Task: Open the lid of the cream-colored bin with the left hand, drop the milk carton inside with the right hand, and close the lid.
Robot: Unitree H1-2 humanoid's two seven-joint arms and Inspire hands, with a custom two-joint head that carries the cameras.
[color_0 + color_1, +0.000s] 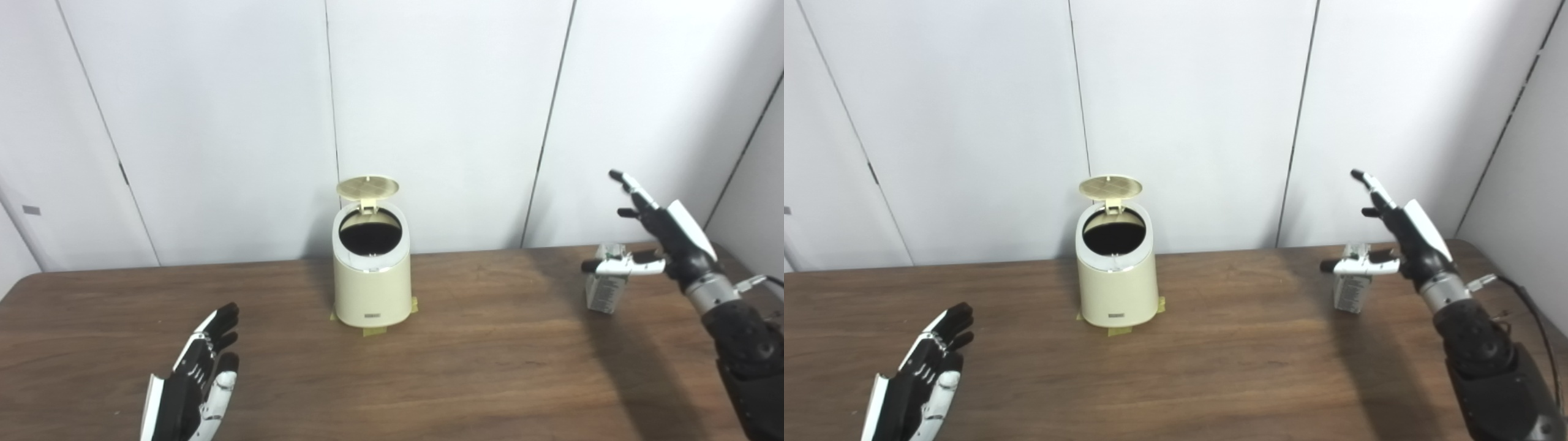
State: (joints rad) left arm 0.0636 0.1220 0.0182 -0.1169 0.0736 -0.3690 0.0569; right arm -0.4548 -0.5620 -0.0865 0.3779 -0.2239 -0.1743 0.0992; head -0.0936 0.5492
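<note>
The bin (372, 278) stands mid-table (490, 367) on tape tabs, its lid (367, 187) tipped up at the back; the inside looks dark, contents unclear. My left hand (199, 383) rests low, fingers spread, holding nothing. My right hand (658, 236) hangs spread wide by the upright carton (603, 288), thumb across it, perhaps touching.

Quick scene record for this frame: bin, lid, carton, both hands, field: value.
bin: cream-colored bin upright mid-table, tape under its base
lid: lid hinged up at the back, opening exposed
milk carton: milk carton upright on the table, right of the bin
right hand: right hand open beside the carton, thumb across its top, no grip
left hand: left hand open, low near front left, holding nothing
</note>
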